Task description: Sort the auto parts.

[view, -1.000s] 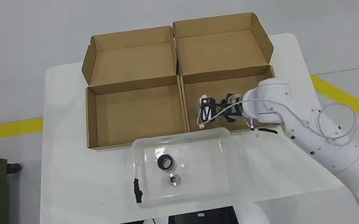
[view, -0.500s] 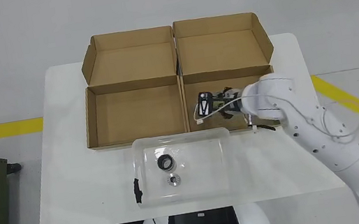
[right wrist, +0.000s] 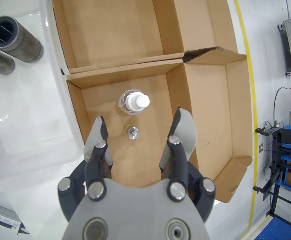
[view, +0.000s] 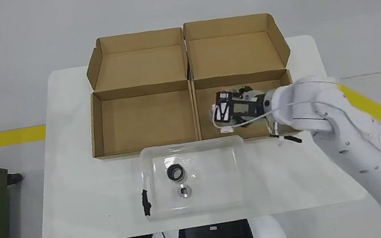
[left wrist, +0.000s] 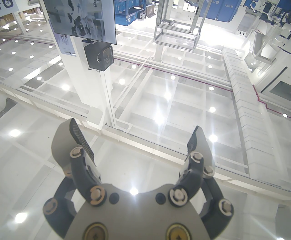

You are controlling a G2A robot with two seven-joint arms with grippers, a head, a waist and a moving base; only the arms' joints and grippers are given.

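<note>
Right gripper (right wrist: 140, 116) released and empty, hovering over right box (view: 279, 84), bottle (right wrist: 134, 103) and small metal fitting (right wrist: 132, 133) upright on that box's floor, two metal sleeves (view: 176, 172) in tray (view: 219, 178) just beside the box, left gripper (left wrist: 134, 125) released, empty, aimed at ceiling

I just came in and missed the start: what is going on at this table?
The right gripper hangs open above the right cardboard box, where a small white-capped bottle and a small metal part stand. Two dark round parts lie in the clear tray in front. The left gripper is open, pointing at the ceiling.
</note>
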